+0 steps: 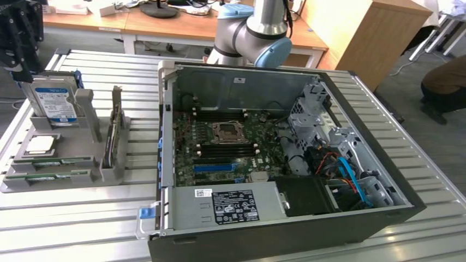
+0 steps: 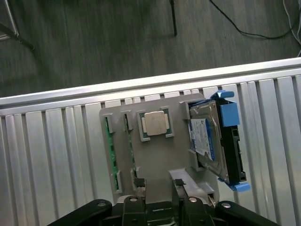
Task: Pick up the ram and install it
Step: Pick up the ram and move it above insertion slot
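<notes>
**The ram (image 2: pixel 111 153) sat in its holder, and the robot hand was empty**

The ram lay on its thin edge in a groove of the grey holder (image 2: pixel 155 160). A second green stick (image 2: pixel 131 146) lay just beside it. In the exterior view, the holder sat on the ridged metal table (image 1: pixel 73 218), to that view's left of the open computer box (image 1: pixel 166 136).

The robot hand (image 2: pixel 159 188) hung above the holder's edge. Its two black fingers (image 2: pixel 139 188) stood apart with nothing between them. They touched neither stick.

We thought the job in hand was reaching for the ram. To do it well, we would set the fingers across the stick's flat sides, near its middle. Then we would come straight down, squeeze softly and lift straight up, so it did not scrape the groove.

The ram was long, thin, flat and green. We guessed it was stiff and could snap if bent. The holder looked like dull, smooth plastic with little walls. A square shiny chip (image 2: pixel 155 123) sat in it. A silver drive (image 2: pixel 207 136) with a blue frame stood there on its edge.
</notes>
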Tool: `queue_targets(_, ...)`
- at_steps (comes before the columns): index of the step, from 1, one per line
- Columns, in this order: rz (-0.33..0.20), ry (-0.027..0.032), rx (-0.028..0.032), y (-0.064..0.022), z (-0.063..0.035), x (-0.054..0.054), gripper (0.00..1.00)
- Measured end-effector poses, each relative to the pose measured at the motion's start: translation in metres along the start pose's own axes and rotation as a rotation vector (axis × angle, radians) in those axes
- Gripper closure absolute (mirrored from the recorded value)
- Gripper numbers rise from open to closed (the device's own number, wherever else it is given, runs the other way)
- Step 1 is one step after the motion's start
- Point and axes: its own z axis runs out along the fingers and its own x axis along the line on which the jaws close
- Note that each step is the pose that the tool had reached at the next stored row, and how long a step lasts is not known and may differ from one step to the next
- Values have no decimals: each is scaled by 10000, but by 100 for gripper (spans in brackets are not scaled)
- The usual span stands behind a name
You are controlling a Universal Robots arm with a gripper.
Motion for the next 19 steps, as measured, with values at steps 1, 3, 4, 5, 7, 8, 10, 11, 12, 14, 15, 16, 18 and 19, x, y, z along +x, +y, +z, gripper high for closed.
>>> queue_targets(1,-58,3,-2,0,0,0,64)
queue_targets(3,-191,9,-5,0,0,0,64)
queue_targets(4,-220,10,-6,0,0,0,64)
queue_targets(5,-222,11,-5,0,0,0,64)
queue_targets(7,-223,10,-5,0,0,0,64)
queue_targets(8,-223,11,-6,0,0,0,64)
queue_targets(10,-221,11,-6,2,0,4,64)
queue_targets(11,-222,11,-6,2,0,9,64)
queue_targets(12,-224,11,-6,2,0,16,64)
queue_targets(14,-228,11,-6,2,0,29,64)
queue_targets(15,-230,11,-6,4,0,35,64)
queue_targets(16,-233,11,-6,5,0,42,64)
queue_targets(18,-243,11,-6,8,0,56,64)
queue_targets(19,-247,12,-7,10,-1,63,64)
